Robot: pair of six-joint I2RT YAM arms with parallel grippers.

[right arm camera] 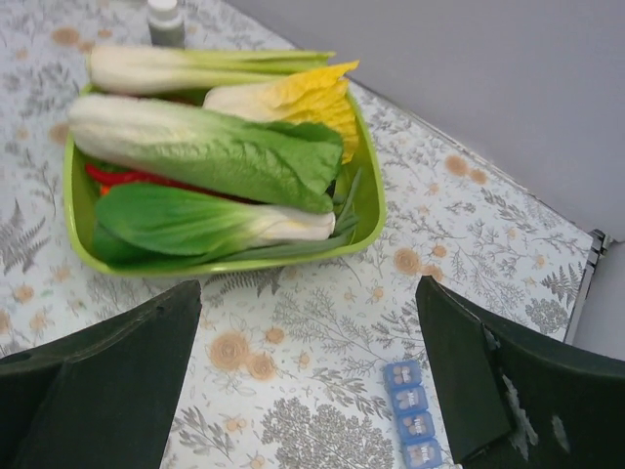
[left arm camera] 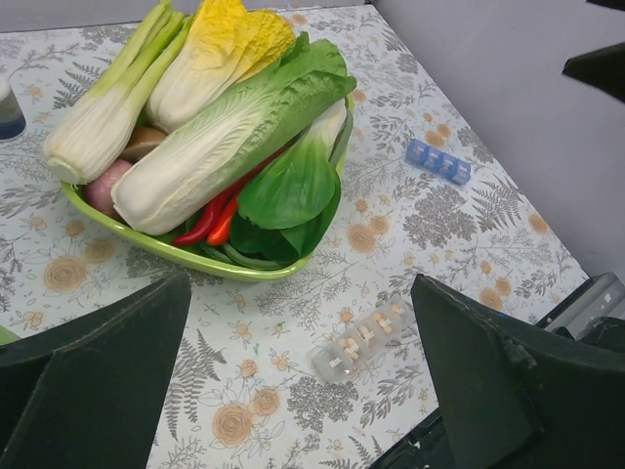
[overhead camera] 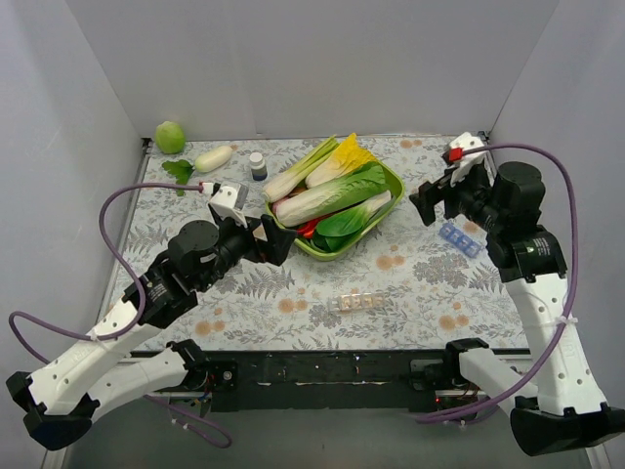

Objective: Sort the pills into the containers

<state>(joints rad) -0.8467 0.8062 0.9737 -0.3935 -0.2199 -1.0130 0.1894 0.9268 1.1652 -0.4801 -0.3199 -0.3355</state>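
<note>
The containers, a short clear strip of small square compartments, lie on the floral tablecloth near the front edge. In the left wrist view the clear strip shows pale tan pills inside its compartments. My left gripper hovers open above the cloth, left of the strip and beside the green tray. Its jaws stand wide apart and nothing is between them. My right gripper hangs open at the right, above a blue compartment strip. Nothing is between its fingers either.
A green tray heaped with leafy vegetables fills the middle of the table. The blue strip lies right of it. A small white-capped bottle, a white vegetable and a green fruit sit at the back left. Grey walls enclose three sides.
</note>
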